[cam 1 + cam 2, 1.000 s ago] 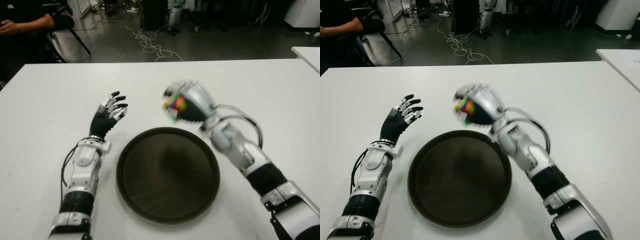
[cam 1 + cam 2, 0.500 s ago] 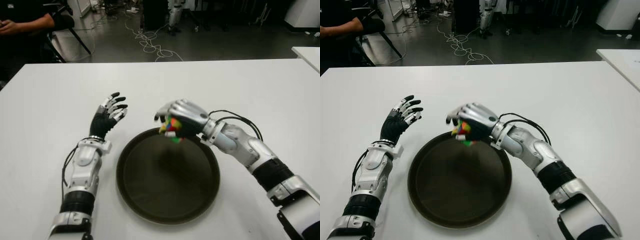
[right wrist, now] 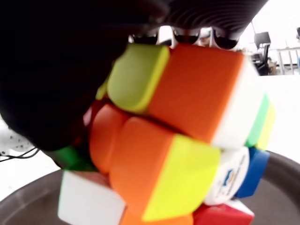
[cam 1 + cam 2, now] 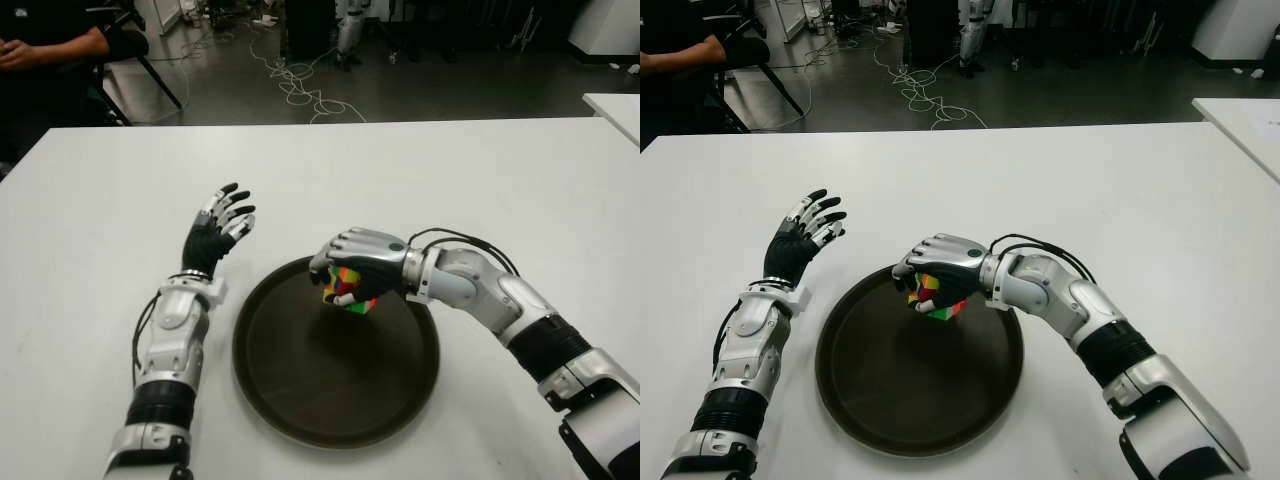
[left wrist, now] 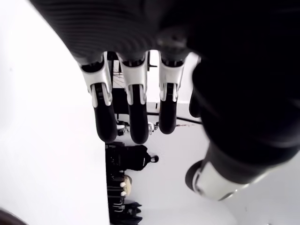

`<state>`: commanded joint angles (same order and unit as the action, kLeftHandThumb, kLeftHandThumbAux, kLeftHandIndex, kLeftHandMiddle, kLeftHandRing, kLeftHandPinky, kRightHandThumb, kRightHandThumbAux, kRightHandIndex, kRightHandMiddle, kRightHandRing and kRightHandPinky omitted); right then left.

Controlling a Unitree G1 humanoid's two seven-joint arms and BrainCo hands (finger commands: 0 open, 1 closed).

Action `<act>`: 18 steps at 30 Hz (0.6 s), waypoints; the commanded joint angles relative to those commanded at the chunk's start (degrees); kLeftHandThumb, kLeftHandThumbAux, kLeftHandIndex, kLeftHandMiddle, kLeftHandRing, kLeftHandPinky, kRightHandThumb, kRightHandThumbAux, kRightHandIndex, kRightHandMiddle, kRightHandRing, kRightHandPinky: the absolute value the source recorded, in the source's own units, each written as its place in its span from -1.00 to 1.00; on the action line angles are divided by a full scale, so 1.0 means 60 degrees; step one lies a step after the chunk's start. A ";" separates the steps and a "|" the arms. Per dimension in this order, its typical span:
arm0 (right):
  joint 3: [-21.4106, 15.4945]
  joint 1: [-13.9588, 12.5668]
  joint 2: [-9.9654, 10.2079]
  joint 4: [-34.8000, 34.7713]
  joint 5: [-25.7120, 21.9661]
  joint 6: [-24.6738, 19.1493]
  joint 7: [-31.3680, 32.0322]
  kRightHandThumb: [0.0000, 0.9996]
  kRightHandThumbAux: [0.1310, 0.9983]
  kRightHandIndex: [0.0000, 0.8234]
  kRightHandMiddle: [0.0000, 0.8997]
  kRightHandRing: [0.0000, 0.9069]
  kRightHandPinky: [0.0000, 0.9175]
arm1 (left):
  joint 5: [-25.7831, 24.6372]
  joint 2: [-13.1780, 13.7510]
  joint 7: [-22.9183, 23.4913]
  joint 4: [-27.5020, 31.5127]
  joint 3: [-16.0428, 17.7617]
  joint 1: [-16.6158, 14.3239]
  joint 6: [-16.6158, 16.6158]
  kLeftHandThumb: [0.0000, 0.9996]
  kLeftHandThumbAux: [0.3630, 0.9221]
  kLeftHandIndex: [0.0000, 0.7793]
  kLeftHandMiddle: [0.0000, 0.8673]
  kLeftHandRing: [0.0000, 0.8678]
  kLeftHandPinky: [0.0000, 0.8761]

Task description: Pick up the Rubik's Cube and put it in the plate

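Observation:
My right hand (image 4: pixel 352 276) is curled palm-down around the multicoloured Rubik's Cube (image 4: pixel 349 288), holding it over the far part of the round dark plate (image 4: pixel 300 400). In the right wrist view the cube (image 3: pixel 178 136) fills the frame, pressed against the palm, with the plate's rim (image 3: pixel 276 164) just below it. I cannot tell whether the cube touches the plate. My left hand (image 4: pixel 222 222) stays raised to the left of the plate, fingers spread, holding nothing; the left wrist view shows its fingers (image 5: pixel 133 110) extended.
The white table (image 4: pixel 100 230) stretches around the plate. A second white table (image 4: pixel 615 105) stands at the far right. Beyond the far edge lie floor cables (image 4: pixel 295 85), and a seated person's arm (image 4: pixel 50 45) shows at the top left.
My right hand has carried the cube from above the table behind the plate down and toward me, and now holds it low over the plate's far part. The left hand has not moved.

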<state>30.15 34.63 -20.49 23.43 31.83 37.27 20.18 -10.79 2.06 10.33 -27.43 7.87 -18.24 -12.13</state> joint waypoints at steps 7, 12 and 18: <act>-0.0146 -0.0221 0.0231 0.0219 -0.0489 0.0081 -0.0037 0.66 0.30 -0.05 0.12 0.27 0.20 | 0.0029 -0.0026 -0.0059 0.0067 0.0004 -0.0001 0.0042 -0.62 0.71 -0.61 -0.53 -0.46 -0.31; -0.0282 -0.0309 0.0384 0.0481 -0.0608 0.0530 -0.0467 0.65 0.31 -0.09 0.08 0.05 0.01 | 0.0031 -0.0047 -0.0122 0.0151 0.0015 -0.0007 0.0169 -0.58 0.71 -0.60 -0.52 -0.45 -0.29; -0.0440 -0.0422 0.0661 0.0993 -0.0675 0.1296 -0.1152 0.66 0.30 0.03 -0.03 -0.28 -0.25 | -0.0002 -0.0055 -0.0135 0.0143 0.0047 -0.0012 0.0251 -0.58 0.70 -0.62 -0.53 -0.46 -0.30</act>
<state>27.52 32.10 -16.52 29.39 27.78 45.05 13.27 -10.80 1.73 9.52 -26.58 8.15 -18.31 -10.63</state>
